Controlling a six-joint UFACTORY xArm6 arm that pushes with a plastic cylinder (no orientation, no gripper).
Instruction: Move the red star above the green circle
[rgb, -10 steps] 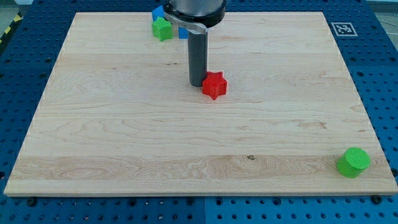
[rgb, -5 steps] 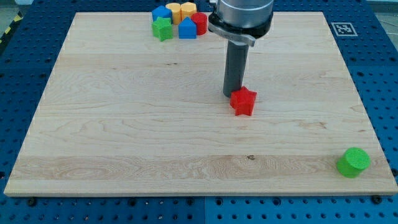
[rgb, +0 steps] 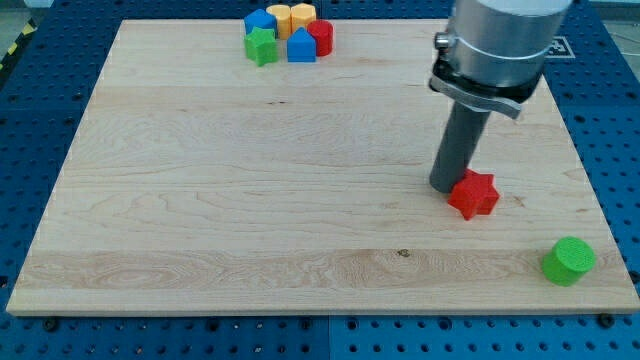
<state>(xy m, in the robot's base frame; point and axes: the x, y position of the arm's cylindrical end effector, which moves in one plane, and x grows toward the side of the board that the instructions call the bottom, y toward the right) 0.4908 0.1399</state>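
The red star (rgb: 473, 195) lies on the wooden board (rgb: 200, 200), right of the middle. My tip (rgb: 447, 187) touches the star's upper-left side. The green circle (rgb: 568, 261) is a short cylinder near the board's bottom right corner, to the lower right of the star and apart from it.
A cluster of blocks sits at the board's top edge: a green star (rgb: 261, 46), a blue block (rgb: 259, 22), two yellow blocks (rgb: 291, 17), a blue block (rgb: 300, 46) and a red cylinder (rgb: 321, 37). A marker tag (rgb: 560, 45) is at the top right.
My tip has pushed the red star to the right and down the view, from near the board's middle toward the green circle. The other blocks have not moved.
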